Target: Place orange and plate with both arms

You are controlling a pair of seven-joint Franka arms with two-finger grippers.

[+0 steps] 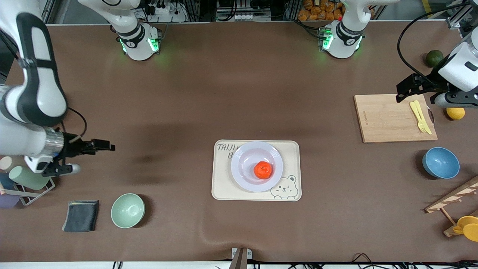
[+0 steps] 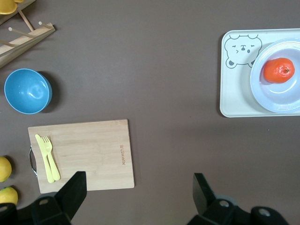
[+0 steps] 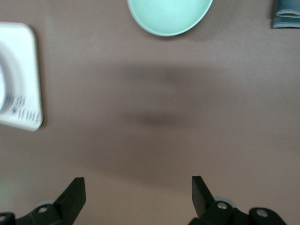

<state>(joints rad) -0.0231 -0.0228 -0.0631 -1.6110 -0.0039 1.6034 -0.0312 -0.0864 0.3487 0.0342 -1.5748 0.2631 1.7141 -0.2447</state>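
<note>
Orange (image 1: pixel 263 170) sits in the plate (image 1: pixel 243 163), a little off the plate's centre toward the bear drawing. Plate rests on the cream bear-printed tray (image 1: pixel 292 150); plate covers part of the tray's printed lettering. The tray is the landmark for everything below.

Left gripper (image 1: pixel 420 91): up in the air over the wooden cutting board (image 1: pixel 384 119), well toward the left arm's end of the table from the tray. Jaws spread wide, nothing between them, touching nothing. Left wrist view confirms it: both fingers (image 2: pixel 70 192) well apart, bare mat and board edge under them.

Right gripper (image 1: pixel 91 149): in the air over bare brown mat, toward the right arm's end from the tray. Jaws wide apart, empty; right wrist view shows fingers (image 3: pixel 72 194) with only mat between.

Containers: mint green bowl (image 1: pixel 127 210), empty, nearer the camera than the tray and toward the right arm's end. Blue bowl (image 1: pixel 440 163), empty, toward the left arm's end from the tray.

Other things: yellow fork and knife (image 1: pixel 420 116) lie on the cutting board. Yellow fruit (image 1: pixel 455 113) just beside the board; dark green fruit (image 1: pixel 434 58) farther from the camera than the board. Folded grey cloth (image 1: pixel 81 215) beside the mint bowl. Wooden rack (image 1: pixel 453 203) with yellow cups at the left arm's end. Cups in a wire holder (image 1: pixel 28 178) at the right arm's end.

Nothing stands between either gripper and the tray.
</note>
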